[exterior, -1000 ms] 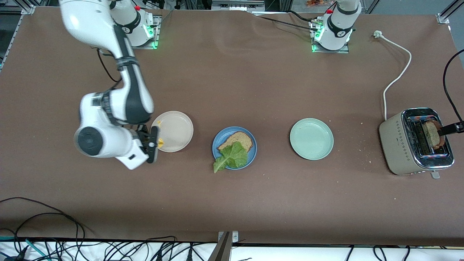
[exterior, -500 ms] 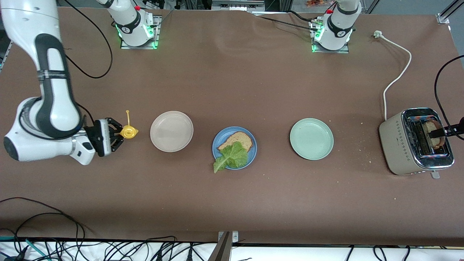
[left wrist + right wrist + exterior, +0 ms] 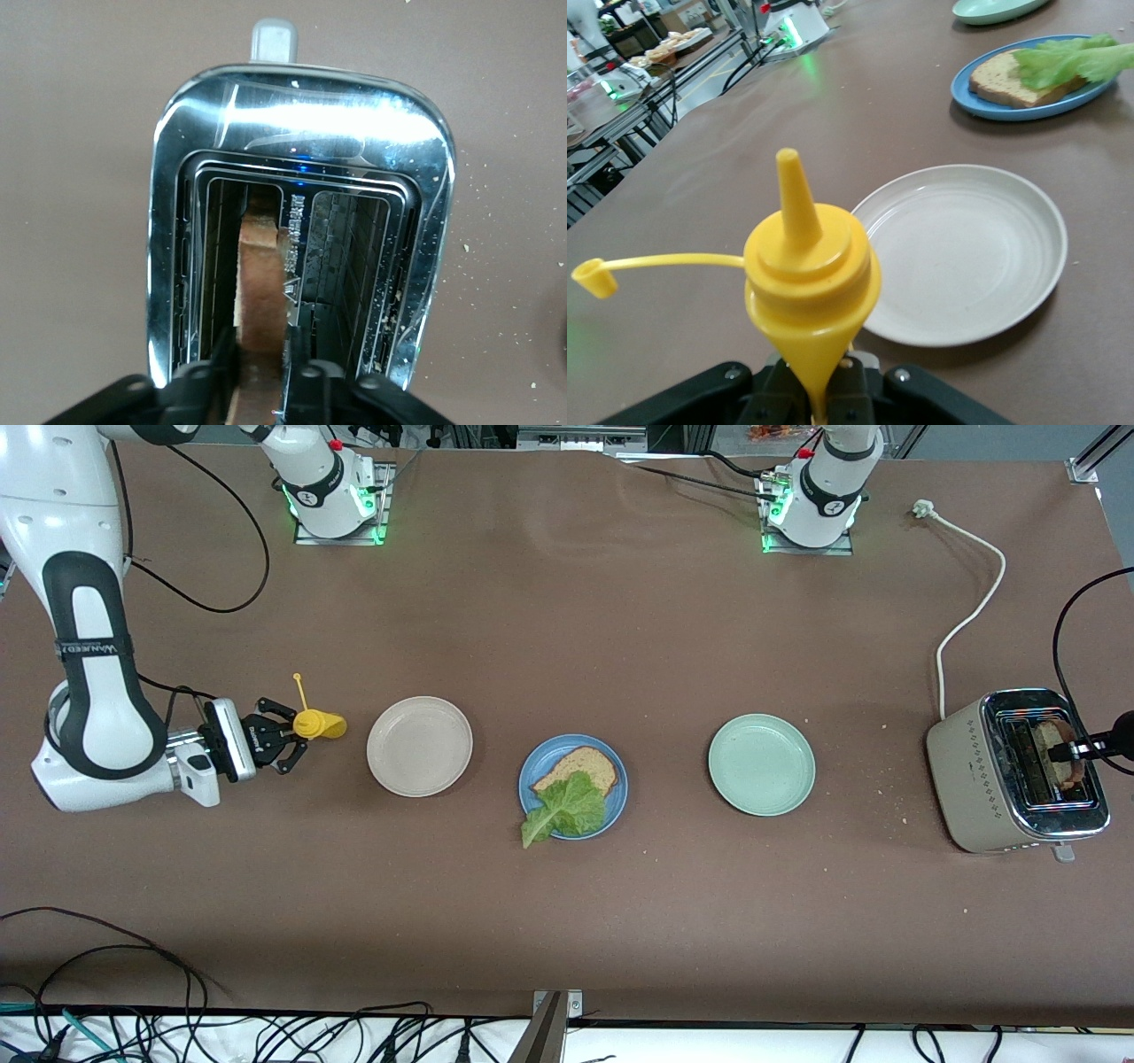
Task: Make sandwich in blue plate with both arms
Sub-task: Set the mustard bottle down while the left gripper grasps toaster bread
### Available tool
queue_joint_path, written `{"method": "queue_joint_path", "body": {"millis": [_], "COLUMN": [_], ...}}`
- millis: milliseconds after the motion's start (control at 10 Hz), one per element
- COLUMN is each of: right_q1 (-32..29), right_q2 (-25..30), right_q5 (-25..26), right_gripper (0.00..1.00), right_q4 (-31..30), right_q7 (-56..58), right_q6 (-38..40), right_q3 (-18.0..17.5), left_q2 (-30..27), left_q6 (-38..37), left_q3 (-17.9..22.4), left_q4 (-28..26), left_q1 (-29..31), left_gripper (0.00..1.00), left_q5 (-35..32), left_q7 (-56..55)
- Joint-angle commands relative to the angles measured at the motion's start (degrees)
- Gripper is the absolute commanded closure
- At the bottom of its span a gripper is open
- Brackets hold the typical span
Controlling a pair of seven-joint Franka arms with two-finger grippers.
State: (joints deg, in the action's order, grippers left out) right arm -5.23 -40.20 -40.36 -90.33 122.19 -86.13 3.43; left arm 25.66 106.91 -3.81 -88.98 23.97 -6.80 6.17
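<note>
The blue plate (image 3: pixel 567 742) sits mid-table with one slice of brown toast (image 3: pixel 585 766) and a green lettuce leaf (image 3: pixel 565 808) on it. A second toast slice (image 3: pixel 261 283) stands in a slot of the toaster (image 3: pixel 966 771) at the left arm's end of the table. My left gripper (image 3: pixel 1067 751) is over the toaster and closing on that slice (image 3: pixel 1059 737); its fingers (image 3: pixel 202 376) flank the bread on both sides. My right gripper (image 3: pixel 291 740) is shut on a yellow squeeze bottle (image 3: pixel 811 266), held beside the beige plate (image 3: pixel 419 746) toward the right arm's end.
A pale green plate (image 3: pixel 761 764) lies between the blue plate and the toaster. The toaster's white cord (image 3: pixel 970 607) runs toward the left arm's base. In the right wrist view the beige plate (image 3: pixel 966 257), blue plate (image 3: pixel 1063 108) and lettuce (image 3: pixel 1076 57) show. Cables hang along the table's near edge.
My right arm swung off the beige plate toward its end of the table, carrying the yellow bottle. My left gripper shifted slightly at the toaster, closing on the toast.
</note>
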Motion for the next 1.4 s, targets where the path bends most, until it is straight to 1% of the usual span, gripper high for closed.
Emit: {"method": "queue_joint_path", "body": {"millis": [0, 200, 300, 400, 500, 700, 800, 900, 1000, 1100, 1200, 1300], "right_q1": [-3.47, -4.00, -3.92, -3.92, -3.92, -3.83, -3.83, -3.83, -3.83, -3.83, -3.83, -3.91], "right_q2": [-2.69, -4.00, -3.93, -3.93, -3.93, -3.93, -3.93, -4.01, -3.93, -3.32, -1.74, 0.01], "right_q5": [-1.57, -1.30, -1.30, -1.30, -1.13, -1.21, -1.21, -1.56, -1.57, -1.57, -0.87, 0.44], "right_gripper": [1.00, 1.00, 1.00, 1.00, 1.00, 1.00, 0.95, 0.01, 0.00, 0.00, 0.00, 0.00], "right_q4": [-0.64, -0.29, -0.02, -0.11, -0.02, -0.11, -0.11, -0.28, -0.28, -0.11, -0.11, -0.11], "right_q7": [8.92, 10.08, 11.56, 12.01, 15.41, 16.24, 16.15, 15.71, 15.62, 14.84, 11.09, 8.79], "right_q6": [0.88, 0.09, -0.70, -0.97, -2.71, -3.43, -3.52, -3.35, -3.26, -3.26, -3.26, -3.26], "right_q3": [-1.14, -1.05, -1.31, -1.32, -1.40, -1.40, -1.40, -1.40, -1.40, -1.40, -1.14, -0.53], "left_q2": [0.45, -0.86, -3.13, -4.81, -6.04, -7.63, -8.68, -9.82, -10.88, -10.98, -10.98, -10.80], "left_q6": [-0.74, -1.52, -3.88, -7.38, -12.29, -21.44, -24.79, -26.65, -28.32, -29.03, -29.30, -29.04], "left_q3": [-0.41, -0.32, -0.32, -0.32, -0.41, -1.20, -1.38, -1.55, -3.56, -6.45, -10.04, -11.56], "left_q4": [1.26, 1.88, 2.75, 4.76, 7.13, 11.71, 12.60, 12.60, 12.26, 11.64, 10.42, 9.62], "left_q1": [0.20, 0.46, 0.55, 0.55, 0.55, 0.47, -0.14, -0.15, -0.15, -0.06, -0.06, -0.06], "left_gripper": [1.00, 1.00, 1.00, 1.00, 1.00, 1.00, 1.00, 1.00, 1.00, 1.00, 1.00, 1.00], "left_q5": [-1.90, -1.90, -1.64, -1.55, -1.46, -0.94, 0.54, 5.26, 9.48, 10.57, 12.93, 18.52], "left_q7": [2.34, 6.20, 10.22, 11.83, 12.46, 11.94, 10.98, 6.36, -0.39, -6.37, -12.61, -18.33]}}
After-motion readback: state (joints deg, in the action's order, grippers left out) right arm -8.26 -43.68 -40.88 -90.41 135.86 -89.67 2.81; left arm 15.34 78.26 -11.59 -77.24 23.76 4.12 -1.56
